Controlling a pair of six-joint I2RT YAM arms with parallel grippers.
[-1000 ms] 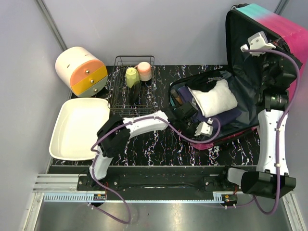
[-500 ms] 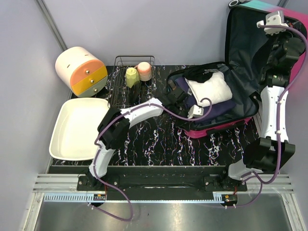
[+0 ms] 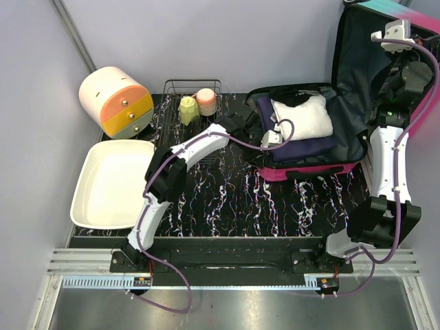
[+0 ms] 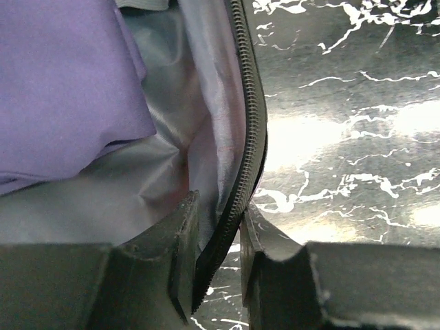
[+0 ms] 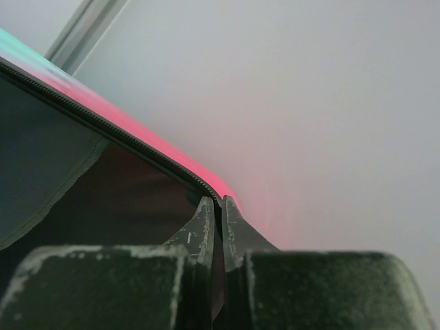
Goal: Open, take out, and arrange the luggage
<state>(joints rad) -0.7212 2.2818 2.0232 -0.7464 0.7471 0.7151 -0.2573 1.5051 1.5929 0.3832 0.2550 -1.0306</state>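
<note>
Wire rack (image 3: 168, 141), left of left pincer (image 4: 218, 206), holds a yellow-green bottle (image 3: 188, 108) and a pink item (image 3: 205, 101). Left pincer pinches the base rim of the luggage (image 3: 309, 170). Just right of it inside: purple garment (image 3: 302, 148), white folded cloth (image 3: 302, 118). Long axis runs left-right. Lid (image 3: 357, 48) stands upright at the right end, right pincer (image 5: 214, 203) pressed together on its edge.

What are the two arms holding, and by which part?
Both hold the luggage: the left jaws pinch the zipper rim of its lower half, the right jaws pinch the raised lid's edge.

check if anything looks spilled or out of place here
Nothing stands out: the luggage sits open, clothes folded inside, left claw pinching its base rim, right claw its raised lid.
</note>
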